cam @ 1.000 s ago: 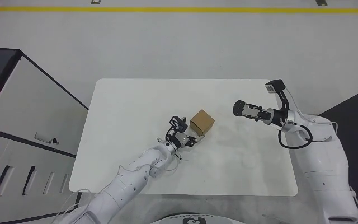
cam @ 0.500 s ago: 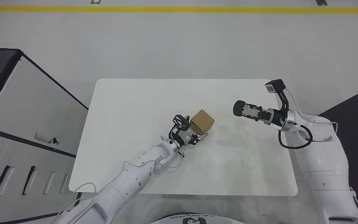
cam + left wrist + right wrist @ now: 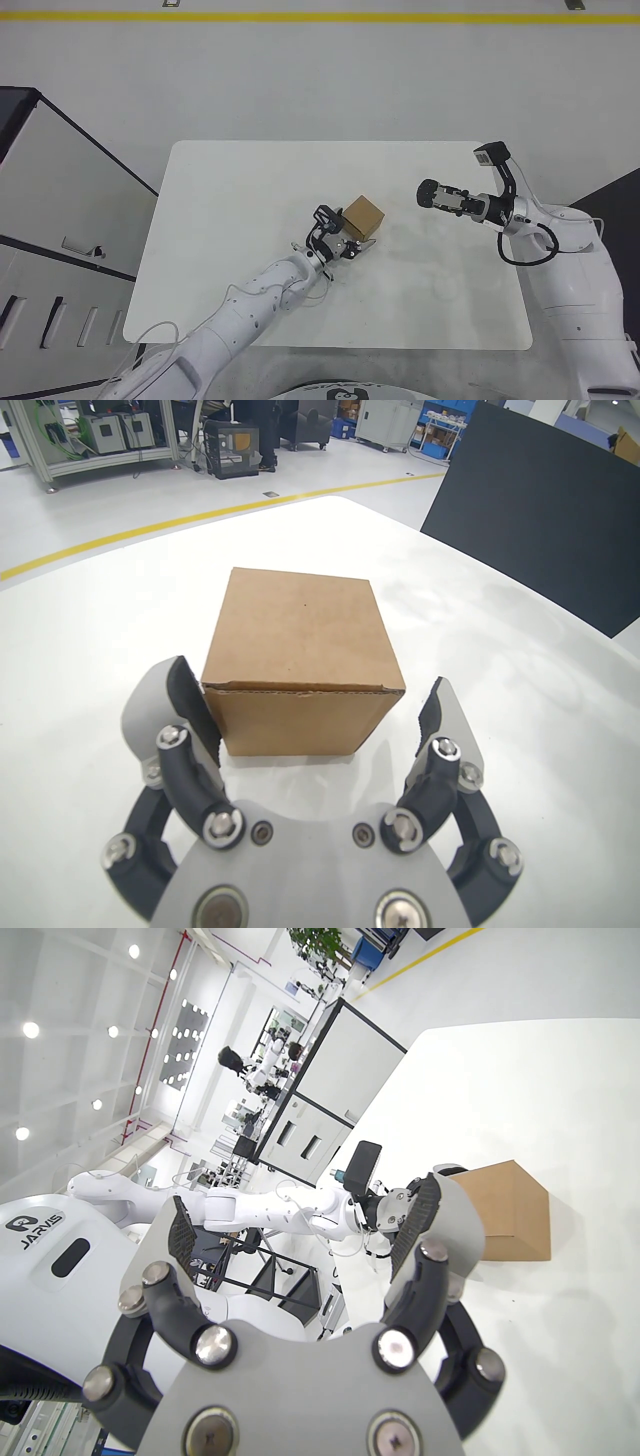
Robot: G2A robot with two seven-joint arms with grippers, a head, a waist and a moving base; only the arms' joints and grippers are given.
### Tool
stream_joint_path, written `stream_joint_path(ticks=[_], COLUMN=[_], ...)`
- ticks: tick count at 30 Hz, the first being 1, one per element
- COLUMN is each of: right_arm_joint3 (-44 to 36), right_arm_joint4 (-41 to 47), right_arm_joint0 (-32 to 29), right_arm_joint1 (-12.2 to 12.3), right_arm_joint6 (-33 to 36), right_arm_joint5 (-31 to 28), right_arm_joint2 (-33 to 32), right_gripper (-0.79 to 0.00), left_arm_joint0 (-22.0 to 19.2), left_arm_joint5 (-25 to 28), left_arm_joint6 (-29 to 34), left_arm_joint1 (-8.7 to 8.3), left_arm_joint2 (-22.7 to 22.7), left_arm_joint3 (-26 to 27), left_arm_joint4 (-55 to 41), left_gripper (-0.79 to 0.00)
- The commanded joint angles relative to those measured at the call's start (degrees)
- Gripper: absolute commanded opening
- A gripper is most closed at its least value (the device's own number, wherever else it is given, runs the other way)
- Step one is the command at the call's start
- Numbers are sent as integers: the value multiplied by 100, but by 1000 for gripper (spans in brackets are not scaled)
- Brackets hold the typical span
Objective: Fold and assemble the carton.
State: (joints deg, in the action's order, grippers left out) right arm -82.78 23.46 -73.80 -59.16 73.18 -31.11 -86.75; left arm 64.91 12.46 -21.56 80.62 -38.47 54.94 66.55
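My left tool sits low on the tabletop, its fingers apart and straddling the near face of the carton. One pad looks to touch a corner; the other stands just clear. I judge that spread is meant to square or grip the box, which stands closed as a cube near the tabletop's middle. Farther off, my right tool hangs over the tabletop, also with fingers apart, well away from the carton and likely parked clear.

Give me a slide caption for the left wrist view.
Open left gripper brackets the brown carton on the white table.
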Motion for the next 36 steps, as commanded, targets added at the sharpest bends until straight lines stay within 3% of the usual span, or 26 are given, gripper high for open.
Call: stream_joint_path(ticks=[1,31,32,33,34,36], right_arm_joint3=[0,0,0,0,0,0], right_arm_joint4=[0,0,0,0,0,0], right_arm_joint0=[0,0,0,0,0,0], right_arm_joint1=[0,0,0,0,0,0], right_arm_joint6=[0,0,0,0,0,0], right_arm_joint5=[0,0,0,0,0,0], right_arm_joint2=[0,0,0,0,0,0], right_gripper=[0,0,0,0,0,0], left_arm_joint0=[-8,-78,-82,-84,-84,-90], left_arm_joint5=[-16,-19,-12,-13,-15,-13], left_arm_joint6=[-56,-353,-362,-377,-399,-427], left_arm_joint1=[23,337,346,356,364,378], left_arm_joint2=[-9,-47,-48,-53,-60,-67], left_arm_joint3=[-31,-616,-633,-649,-664,-695], left_arm_joint4=[-12,-121,-122,-131,-137,-122], left_gripper=[0,0,-55,-160,-397,-606])
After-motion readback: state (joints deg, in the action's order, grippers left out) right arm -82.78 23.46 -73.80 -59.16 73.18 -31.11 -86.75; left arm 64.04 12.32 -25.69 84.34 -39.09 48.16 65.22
